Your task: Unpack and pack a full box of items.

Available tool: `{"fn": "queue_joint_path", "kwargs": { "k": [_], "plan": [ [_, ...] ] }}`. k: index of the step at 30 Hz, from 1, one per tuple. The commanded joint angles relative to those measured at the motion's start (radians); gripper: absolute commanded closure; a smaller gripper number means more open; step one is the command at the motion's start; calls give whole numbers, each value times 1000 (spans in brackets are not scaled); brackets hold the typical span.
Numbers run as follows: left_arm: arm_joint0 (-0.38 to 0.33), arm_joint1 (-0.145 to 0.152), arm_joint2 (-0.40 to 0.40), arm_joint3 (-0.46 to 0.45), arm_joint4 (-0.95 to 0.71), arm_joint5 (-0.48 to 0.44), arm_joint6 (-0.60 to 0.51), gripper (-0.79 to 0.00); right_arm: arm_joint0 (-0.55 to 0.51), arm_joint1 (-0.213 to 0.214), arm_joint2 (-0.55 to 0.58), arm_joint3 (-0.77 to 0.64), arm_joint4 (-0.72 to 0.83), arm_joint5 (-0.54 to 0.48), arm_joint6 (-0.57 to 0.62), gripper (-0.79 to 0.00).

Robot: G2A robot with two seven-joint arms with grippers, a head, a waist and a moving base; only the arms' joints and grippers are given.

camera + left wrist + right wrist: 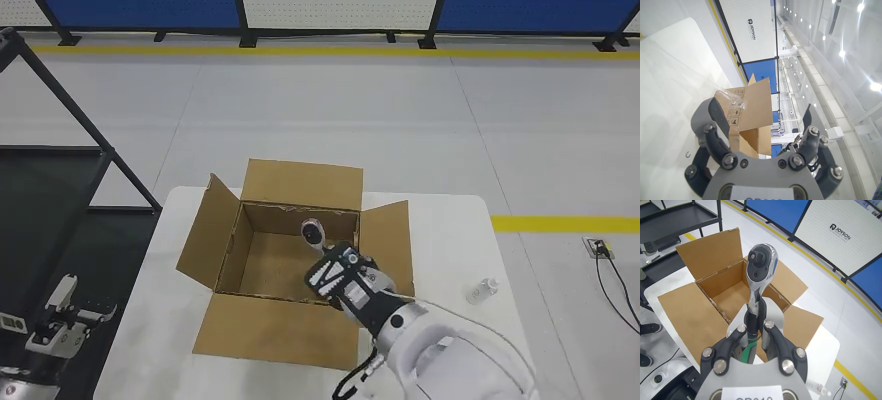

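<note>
While the right tool (754, 315) clamps the ratchet (761, 266) by its handle over the open box (687, 306), the left tool (762, 109) gapes empty. Likely packing; next: lower to box floor, release.

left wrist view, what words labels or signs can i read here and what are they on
Cardboard box, side wall: handling pictograms, no words; a pair of up arrows and an umbrella are clear, the others are too small to tell.
White wall panel: a logo with one brand word, not quoted here.
White label on the left gripper base: cut off at the frame edge, unreadable.
</note>
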Motion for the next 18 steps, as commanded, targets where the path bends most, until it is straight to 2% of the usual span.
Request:
{"fn": "queue_joint_path", "kwargs": {
  "k": [1,4,10,18],
  "plan": [
    [11,-1,-9,3,-7,-5,-2,-785,77,-25,-78,74,-10,53,-12,0],
    [20,-3,-17,4,-14,-12,-7,-785,164,-61,-142,156,10,123,14,0],
    [21,-5,-21,4,-15,-9,-14,-785,164,-61,-142,156,10,123,14,0],
    [-22,-2,12,4,13,23,-33,-785,164,-61,-142,156,10,123,14,0]
  ]
}}
